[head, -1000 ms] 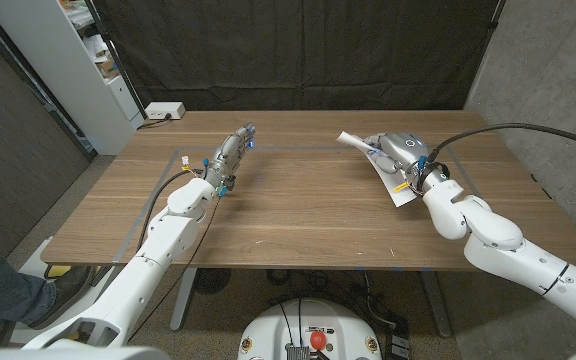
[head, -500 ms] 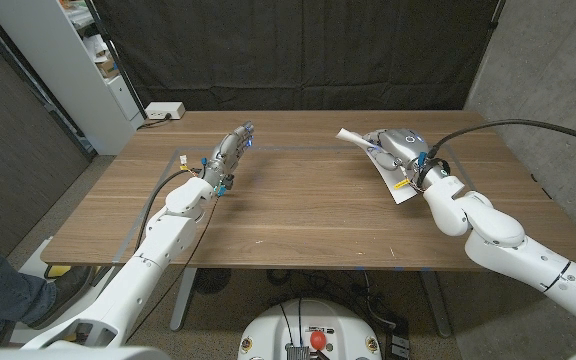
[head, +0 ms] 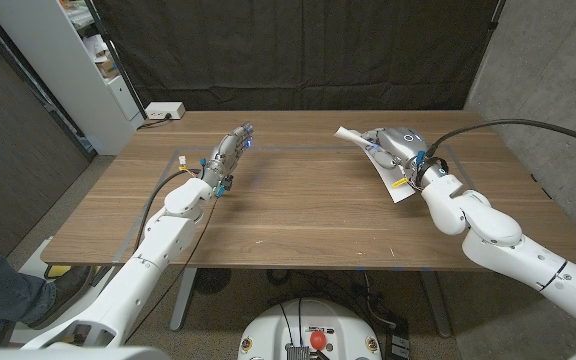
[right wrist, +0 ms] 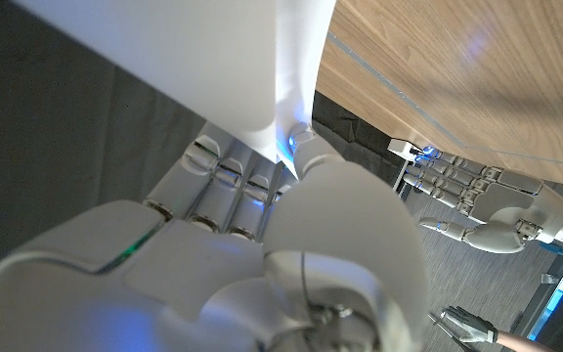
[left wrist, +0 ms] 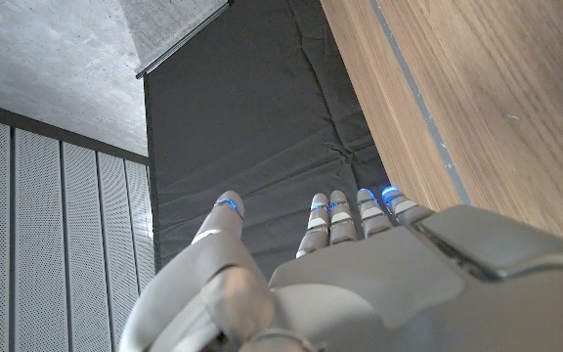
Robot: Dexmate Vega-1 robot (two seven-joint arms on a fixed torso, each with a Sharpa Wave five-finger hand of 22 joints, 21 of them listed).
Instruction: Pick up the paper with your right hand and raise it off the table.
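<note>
- On the right side of the table (head: 298,215), the right hand (head: 400,146) is holding the paper (head: 390,172) — the sheet is hanging partly under the hand, its near corner sticking out toward the robot and its far end curling up past the fingers.
- Running from near right to far left, the sheet's long axis is lining up roughly with the forearm, and the sheet is already lifted off the table.
- Up close, the right wrist view is showing the thumb and fingers (right wrist: 225,186) pinching the white sheet (right wrist: 233,68) — a contact the head view is leaving unclear.
- Farther off to the left, the left hand (head: 230,152) is waiting well apart from the paper, fingers straight and holding nothing.
</note>
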